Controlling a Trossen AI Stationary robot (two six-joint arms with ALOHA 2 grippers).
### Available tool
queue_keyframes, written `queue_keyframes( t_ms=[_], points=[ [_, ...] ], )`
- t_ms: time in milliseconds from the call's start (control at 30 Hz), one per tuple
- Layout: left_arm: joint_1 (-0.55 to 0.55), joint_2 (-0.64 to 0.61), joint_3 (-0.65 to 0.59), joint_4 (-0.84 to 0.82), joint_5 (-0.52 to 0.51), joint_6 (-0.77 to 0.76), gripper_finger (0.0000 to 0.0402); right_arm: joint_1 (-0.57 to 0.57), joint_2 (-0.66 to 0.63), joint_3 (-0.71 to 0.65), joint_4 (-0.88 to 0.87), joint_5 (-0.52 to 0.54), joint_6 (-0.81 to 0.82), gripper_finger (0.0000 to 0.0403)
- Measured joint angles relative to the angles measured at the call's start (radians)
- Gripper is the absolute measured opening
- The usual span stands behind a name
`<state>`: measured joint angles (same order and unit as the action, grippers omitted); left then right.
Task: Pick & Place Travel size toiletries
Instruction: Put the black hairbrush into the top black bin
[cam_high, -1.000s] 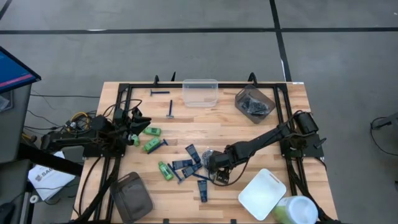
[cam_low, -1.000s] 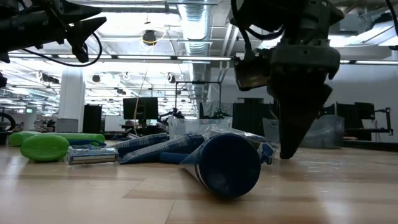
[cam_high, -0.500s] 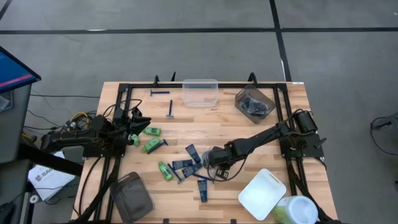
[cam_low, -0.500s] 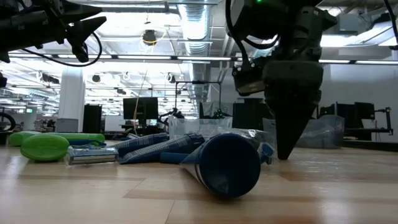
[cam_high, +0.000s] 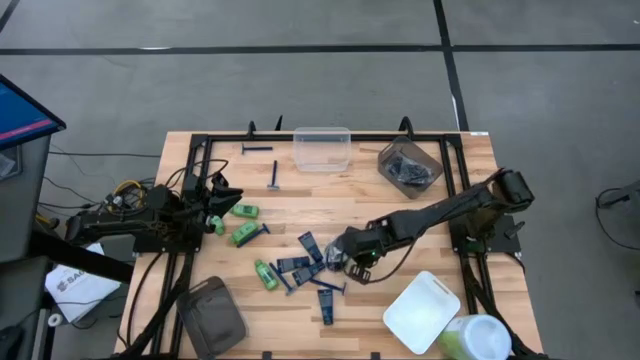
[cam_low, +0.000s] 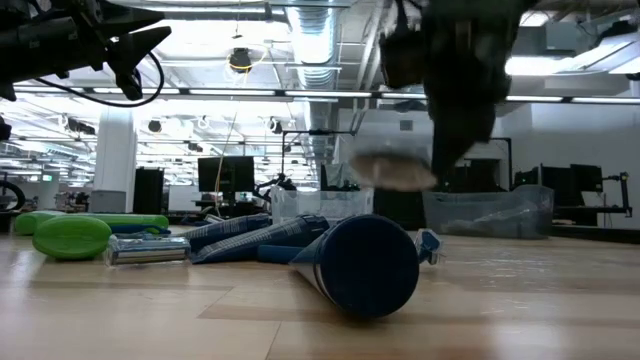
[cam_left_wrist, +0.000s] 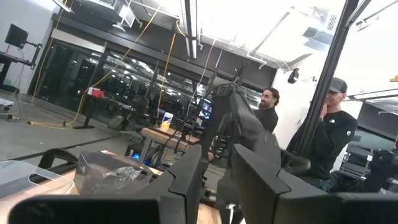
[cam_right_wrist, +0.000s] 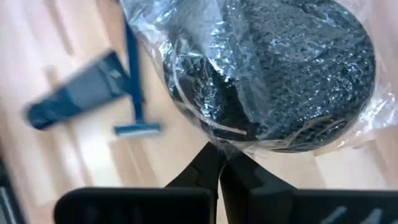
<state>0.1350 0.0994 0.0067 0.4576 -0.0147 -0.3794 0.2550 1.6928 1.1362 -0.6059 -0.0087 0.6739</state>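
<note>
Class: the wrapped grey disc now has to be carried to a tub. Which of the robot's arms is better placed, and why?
The right. The right gripper is shut on the wrapped disc and holds it above the table. The left gripper waits near the table's left edge, holding nothing.

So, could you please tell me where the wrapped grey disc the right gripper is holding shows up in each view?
High view: wrapped disc at the right gripper, right of the navy tubes.
Low view: blurred, lifted above a navy tube.
Left wrist view: not visible.
Right wrist view: upper centre and right.
Shared landmark: the navy tubes.
</note>
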Motion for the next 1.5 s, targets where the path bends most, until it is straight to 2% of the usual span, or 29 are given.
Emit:
queue_keyframes(
  t_ms=[167, 333, 600, 867, 1100, 1267, 1367, 1500],
  points=[
    [0.0, 0.0, 0.0, 0.001, 0.0, 0.0, 0.0086, -0.071, -0.123, 0.001, -0.022, 0.06, 0.0, 0.0001],
    [0.0, 0.0, 0.0, 0.006, 0.0, 0.0, 0.0086, -0.191, -0.235, 0.002, -0.091, 0.148, 0.011, 0.0],
    [0.0, 0.0, 0.0, 0.009, 0.0, 0.0, 0.0086, -0.431, -0.322, 0.002, -0.362, 0.298, 0.087, 0.0],
    [0.0, 0.0, 0.0, 0.016, 0.0, 0.0, 0.0086, -0.63, -0.261, 0.001, -0.469, 0.325, 0.086, 0.0],
    [0.0, 0.0, 0.0, 0.024, 0.0, -0.006, 0.0086, -0.739, -0.131, 0.002, -0.465, 0.343, -0.01, 0.0],
    [0.0, 0.0, 0.0, 0.025, 0.0, -0.076, 0.0086, -0.785, -0.072, 0.002, -0.479, 0.351, -0.085, 0.0001],
    [0.0, 0.0, 0.0, 0.026, 0.0, -0.079, 0.0086, -0.812, -0.056, 0.002, -0.479, 0.35, -0.148, 0.002],
    [0.0, 0.0, 0.0, 0.027, 0.0, -0.081, 0.0086, -0.846, -0.053, 0.002, -0.478, 0.35, -0.199, 0.0075]
  ],
)
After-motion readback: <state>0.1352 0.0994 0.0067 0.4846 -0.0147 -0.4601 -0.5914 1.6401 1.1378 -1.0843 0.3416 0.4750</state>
